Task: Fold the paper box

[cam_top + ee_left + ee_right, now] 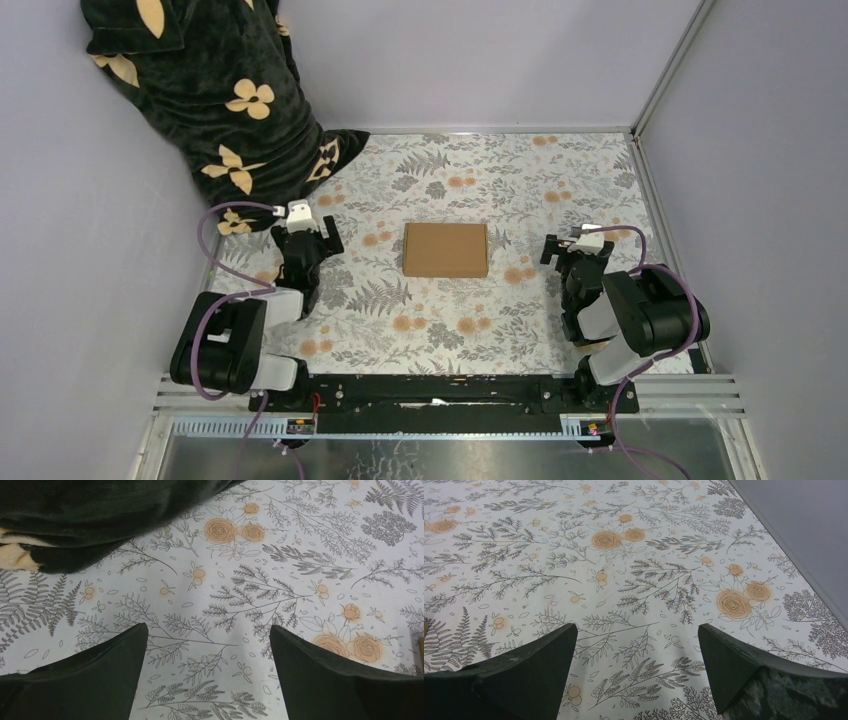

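The paper box (446, 250) is a plain brown cardboard rectangle lying flat and closed-looking on the flower-print tabletop, midway between the two arms. My left gripper (308, 240) hovers to its left, a good gap away, jaws wide apart over bare tablecloth (207, 627). My right gripper (577, 258) sits to the box's right, also apart from it and open, nothing between its fingers (636, 627). Neither gripper touches the box. A thin brown sliver shows at the right edge of the left wrist view (421, 645).
A dark blanket with cream flowers (215, 90) lies heaped at the back left, close beyond the left gripper, and shows as dark cloth (90, 515) in the left wrist view. Grey walls (760, 150) and a metal frame rail (655, 190) bound the table.
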Controlling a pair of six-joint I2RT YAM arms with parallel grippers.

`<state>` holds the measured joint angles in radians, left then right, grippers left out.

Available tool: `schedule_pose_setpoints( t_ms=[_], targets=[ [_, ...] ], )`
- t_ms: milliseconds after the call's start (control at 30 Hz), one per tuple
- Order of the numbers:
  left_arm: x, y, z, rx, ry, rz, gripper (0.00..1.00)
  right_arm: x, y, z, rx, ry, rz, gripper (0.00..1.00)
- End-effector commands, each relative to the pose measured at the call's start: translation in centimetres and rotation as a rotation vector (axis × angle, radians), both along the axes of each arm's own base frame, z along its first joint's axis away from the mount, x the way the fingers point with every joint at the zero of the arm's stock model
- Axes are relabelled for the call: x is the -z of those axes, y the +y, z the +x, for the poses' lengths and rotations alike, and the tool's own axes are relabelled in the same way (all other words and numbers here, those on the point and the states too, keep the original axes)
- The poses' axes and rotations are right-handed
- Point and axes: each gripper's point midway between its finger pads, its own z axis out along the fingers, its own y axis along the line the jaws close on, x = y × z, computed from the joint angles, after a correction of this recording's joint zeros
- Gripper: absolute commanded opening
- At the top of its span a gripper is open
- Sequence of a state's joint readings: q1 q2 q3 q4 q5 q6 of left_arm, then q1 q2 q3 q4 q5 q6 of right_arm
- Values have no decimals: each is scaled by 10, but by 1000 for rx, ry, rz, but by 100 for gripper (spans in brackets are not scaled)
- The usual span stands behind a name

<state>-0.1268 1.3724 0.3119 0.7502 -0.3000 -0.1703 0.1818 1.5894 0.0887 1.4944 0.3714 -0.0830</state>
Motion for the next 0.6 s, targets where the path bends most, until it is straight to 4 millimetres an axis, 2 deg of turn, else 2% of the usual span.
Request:
schedule_pose_setpoints(
  t_ms=[0, 100, 133, 233, 333, 367, 433, 467, 567],
  targets=[
    [-32, 11, 12, -50, -128, 13, 99, -20, 1, 6, -10, -78, -4, 100],
    [-49, 11, -8, -31, -253, 13, 99, -20, 1, 6, -10, -77, -5, 100],
    [-51, 10, -6, -18, -259, 27, 99, -20, 1, 6, -10, -78, -4, 100],
    [-49, 9, 0, -1, -282, 54, 99, -21, 1, 6, -10, -80, -4, 100],
    [-33, 1, 15, 55, -209, 67, 99, -20, 1, 6, -10, -79, -5, 100],
    [-30, 9, 17, -4, -192, 62, 99, -20, 1, 6, -10, -79, -4, 100],
    [-27, 18, 8, -65, -215, 38, 99, -20, 1, 6, -10, -76, -5, 100],
    [-32, 19, 5, -61, -261, 49, 98, -19, 1, 6, -10, -74, -5, 100],
    [-31, -2, 2, 83, -262, 77, 99, -20, 1, 7, -10, -74, -6, 100]
  ],
)
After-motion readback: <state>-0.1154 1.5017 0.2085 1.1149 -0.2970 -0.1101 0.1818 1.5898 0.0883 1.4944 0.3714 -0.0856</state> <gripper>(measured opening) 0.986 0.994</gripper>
